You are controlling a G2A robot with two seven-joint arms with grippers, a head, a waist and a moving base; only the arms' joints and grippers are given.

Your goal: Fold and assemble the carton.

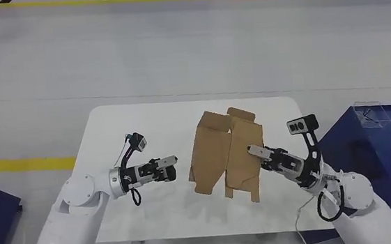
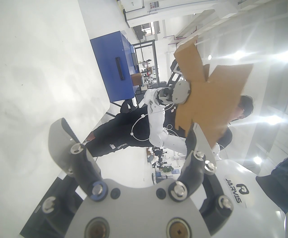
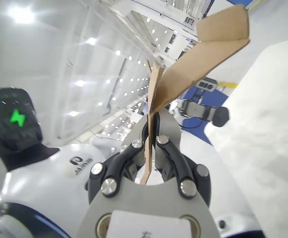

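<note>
Carton (image 1: 225, 154) flattened, held over the table (image 1: 133, 127) middle, long axis pointing toward its far edge, my right gripper (image 1: 252, 149) clamped on it, my left gripper (image 1: 174, 166) spread wide, over the table's left side.

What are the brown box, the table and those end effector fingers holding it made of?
Carton: brown cardboard, matte; thin bare edges and creased flaps. Table: white, smooth, faintly glossy; laminate or painted, can't tell. Fingers of the right end effector: pale grey plates, probably metal, screwed to black links.

The carton (image 1: 216, 155) hides 1 finger of the right gripper (image 1: 252, 149).
</note>
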